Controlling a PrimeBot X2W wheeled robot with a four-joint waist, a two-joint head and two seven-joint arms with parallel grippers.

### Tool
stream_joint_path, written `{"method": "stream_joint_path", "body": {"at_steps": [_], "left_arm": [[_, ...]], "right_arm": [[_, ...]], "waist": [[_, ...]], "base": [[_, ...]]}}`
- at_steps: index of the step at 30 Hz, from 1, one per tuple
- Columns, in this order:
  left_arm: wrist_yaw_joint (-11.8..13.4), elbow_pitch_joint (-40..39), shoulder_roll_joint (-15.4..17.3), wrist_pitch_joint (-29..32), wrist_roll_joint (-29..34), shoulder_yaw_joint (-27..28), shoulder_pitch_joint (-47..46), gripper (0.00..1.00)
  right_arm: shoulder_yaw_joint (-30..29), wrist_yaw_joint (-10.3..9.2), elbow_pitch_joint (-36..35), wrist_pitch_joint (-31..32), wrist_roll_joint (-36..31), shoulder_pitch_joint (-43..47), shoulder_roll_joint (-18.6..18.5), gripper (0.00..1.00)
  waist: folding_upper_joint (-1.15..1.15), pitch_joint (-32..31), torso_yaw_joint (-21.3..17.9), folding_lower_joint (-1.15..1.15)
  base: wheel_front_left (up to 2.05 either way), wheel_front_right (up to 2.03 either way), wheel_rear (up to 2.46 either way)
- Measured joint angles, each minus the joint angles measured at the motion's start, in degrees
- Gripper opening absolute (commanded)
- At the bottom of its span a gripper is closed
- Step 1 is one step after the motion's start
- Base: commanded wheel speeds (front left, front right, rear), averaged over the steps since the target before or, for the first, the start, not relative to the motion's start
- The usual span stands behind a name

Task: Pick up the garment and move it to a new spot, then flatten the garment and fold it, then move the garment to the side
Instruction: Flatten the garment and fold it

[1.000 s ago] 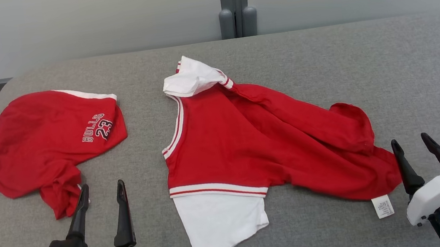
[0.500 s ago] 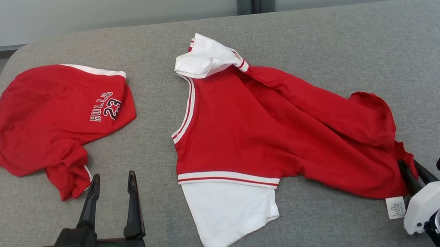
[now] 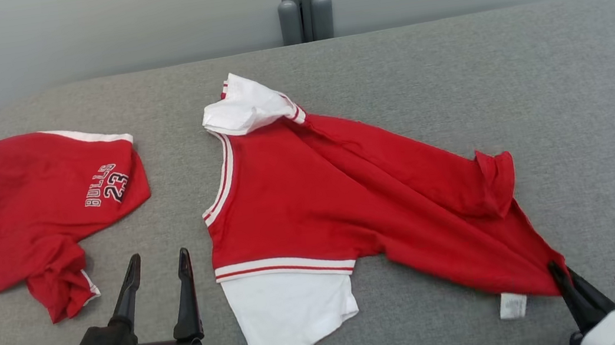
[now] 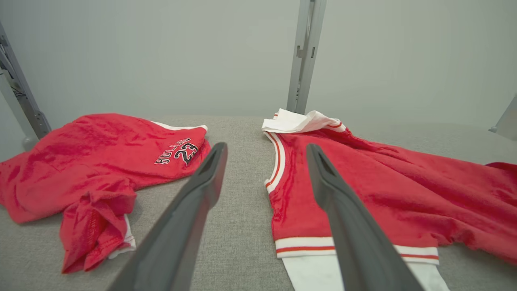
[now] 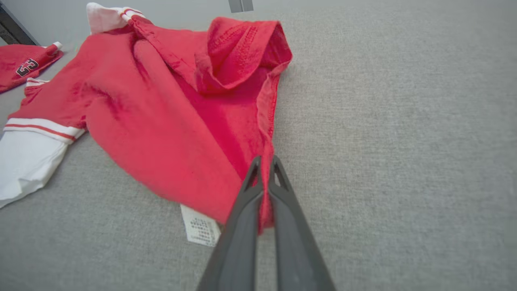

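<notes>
The garment (image 3: 316, 195) is a red shirt with white sleeves and striped trim, lying across the middle of the grey table (image 3: 571, 102). Its hem corner at the lower right is pulled taut. My right gripper (image 3: 557, 271) is shut on that corner; the right wrist view shows red cloth (image 5: 169, 121) pinched between the closed fingers of the right gripper (image 5: 264, 161). A white care label (image 3: 512, 306) hangs beside the grip. My left gripper (image 3: 157, 260) stands open at the lower left, apart from the shirt's left side (image 4: 363, 194), and the left gripper (image 4: 266, 149) holds nothing.
A second red piece, shorts printed "BULLS 23" (image 3: 33, 208), lies crumpled at the table's left end, close to my left gripper. A grey post (image 3: 301, 1) rises behind the table's far edge. Bare grey surface stretches to the right of the shirt.
My right gripper closed on the shirt's lower right hem corner and drew it toward the lower right, stretching the cloth. The head camera shifted. The left gripper stayed open.
</notes>
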Motion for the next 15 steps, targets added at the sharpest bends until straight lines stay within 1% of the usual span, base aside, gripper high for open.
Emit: {"method": "stream_joint_path", "body": {"at_steps": [3, 8, 12, 15], "left_arm": [[0.1, -0.2, 0.0, 0.0, -0.1, -0.2, 0.0, 1.00], [0.1, -0.4, 0.0, 0.0, -0.1, -0.3, 0.0, 1.00], [0.1, -0.2, 0.0, 0.0, -0.3, -0.6, 0.0, 1.00], [0.1, 0.0, 0.0, 0.0, -0.4, -1.1, -0.2, 1.00]], "right_arm": [[-1.8, -0.01, -4.4, 1.8, 0.0, 5.2, -1.1, 0.00], [-4.3, -0.01, -10.3, 4.7, 0.7, 10.0, -0.9, 0.00], [-4.6, -0.01, -14.0, 5.6, 0.7, 9.4, -0.1, 0.00], [-4.3, -0.01, -14.6, 6.1, 0.2, 6.7, -0.4, 0.00]], "waist": [[0.00, 0.0, -1.2, 0.00], [0.00, 0.5, -2.3, 0.00], [0.00, 0.8, -2.1, 0.00], [0.00, 1.0, -1.5, 0.00]], "base": [[0.00, 0.00, 0.00], [0.00, 0.00, 0.00], [0.00, 0.00, 0.00], [0.00, 0.00, 0.00]]}}
